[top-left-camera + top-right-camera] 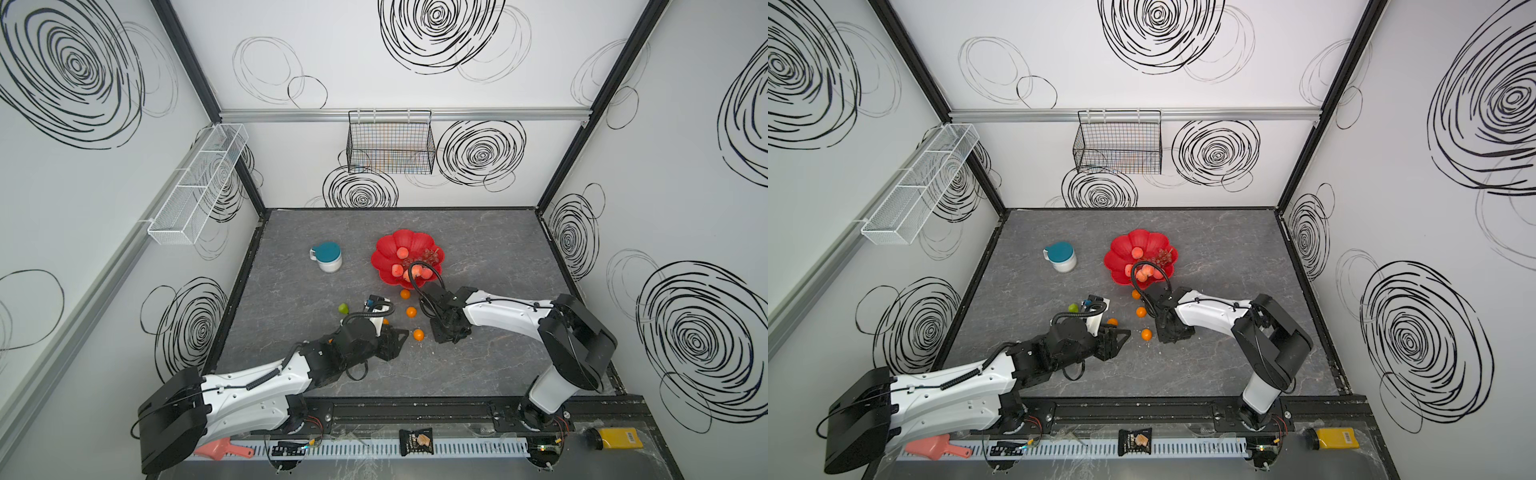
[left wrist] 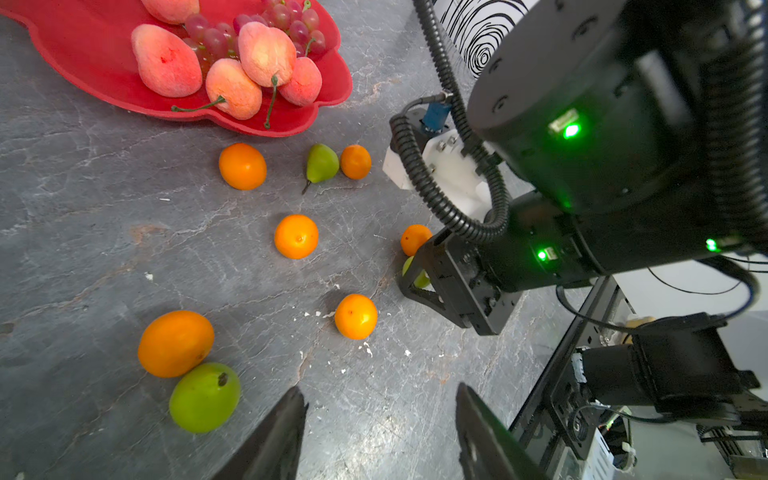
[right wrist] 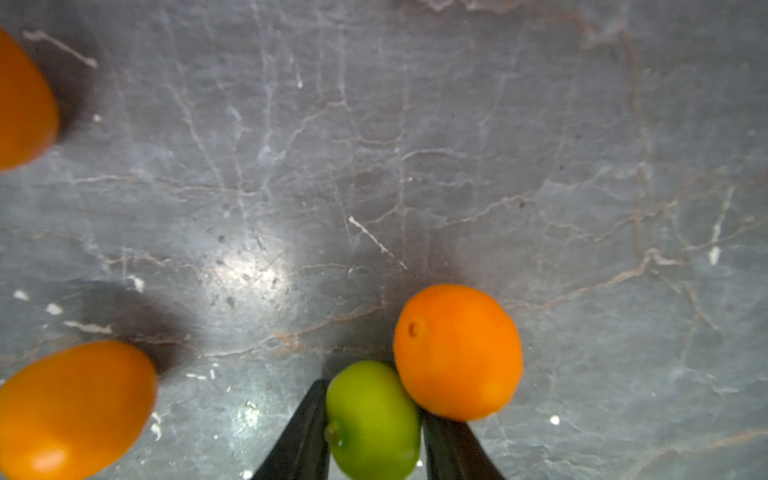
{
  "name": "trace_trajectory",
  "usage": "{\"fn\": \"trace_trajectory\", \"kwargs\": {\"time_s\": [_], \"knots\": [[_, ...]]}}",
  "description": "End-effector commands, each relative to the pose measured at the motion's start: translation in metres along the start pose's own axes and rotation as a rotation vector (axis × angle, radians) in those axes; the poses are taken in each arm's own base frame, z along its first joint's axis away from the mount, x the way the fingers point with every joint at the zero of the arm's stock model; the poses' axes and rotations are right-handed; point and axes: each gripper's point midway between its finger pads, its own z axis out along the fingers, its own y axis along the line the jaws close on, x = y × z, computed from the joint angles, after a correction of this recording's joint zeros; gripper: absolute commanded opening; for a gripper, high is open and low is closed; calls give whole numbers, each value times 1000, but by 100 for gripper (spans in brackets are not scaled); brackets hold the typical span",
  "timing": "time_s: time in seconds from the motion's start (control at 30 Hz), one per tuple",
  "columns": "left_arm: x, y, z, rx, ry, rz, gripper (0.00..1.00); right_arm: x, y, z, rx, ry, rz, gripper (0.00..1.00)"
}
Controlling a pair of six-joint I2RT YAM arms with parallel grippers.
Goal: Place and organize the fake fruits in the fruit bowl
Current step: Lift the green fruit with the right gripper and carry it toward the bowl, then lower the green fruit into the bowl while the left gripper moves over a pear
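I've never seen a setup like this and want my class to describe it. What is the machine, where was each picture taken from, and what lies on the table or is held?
Two robot arms stand at a grey table, each ending in a two-fingered gripper. Two pictures look down from overhead; two come from cameras on the arms' wrists. A red fruit bowl holds peaches and grapes; oranges and pears lie loose nearby; a lidded mug stands apart. The left gripper is open and empty. The right gripper straddles a green pear resting against an orange; a firm grip isn't certain.
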Motion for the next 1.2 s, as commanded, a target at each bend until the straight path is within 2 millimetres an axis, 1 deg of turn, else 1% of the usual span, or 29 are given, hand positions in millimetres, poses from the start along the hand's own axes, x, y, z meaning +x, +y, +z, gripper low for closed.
{"fn": "trace_trajectory", "kwargs": {"time_s": [0.0, 0.13, 0.23, 0.4, 0.53, 0.7, 0.77, 0.9, 1.07, 1.1, 1.17], "knots": [[-10, -5, 0, 23, -40, -15, 62, -5, 2, -4, 5, -20, 1, 37], [-12, -2, -1, 15, -47, -23, 62, -5, 1, -8, -2, -27, 6, 37], [-14, 1, -1, 2, -52, -29, 62, -6, 3, -17, -26, -42, 15, 37], [-22, 15, -2, -42, -64, -49, 63, -10, 8, -37, -88, -76, 33, 37], [-34, 26, -5, -79, -90, -56, 63, -20, 9, -57, -156, -116, 66, 37], [-53, 37, -7, -131, -108, -40, 67, -47, 7, -83, -248, -186, 120, 37], [-61, 41, -8, -147, -117, -36, 68, -57, 6, -89, -270, -205, 129, 36], [-76, 50, -11, -196, -136, -25, 81, -82, -1, -102, -291, -247, 151, 36], [-96, 58, -15, -225, -176, -15, 98, -114, -11, -109, -284, -284, 165, 36], [-100, 60, -15, -230, -182, -17, 100, -121, -11, -110, -283, -290, 164, 36], [-107, 64, -16, -239, -196, -27, 99, -132, -11, -110, -277, -291, 160, 36]]}}
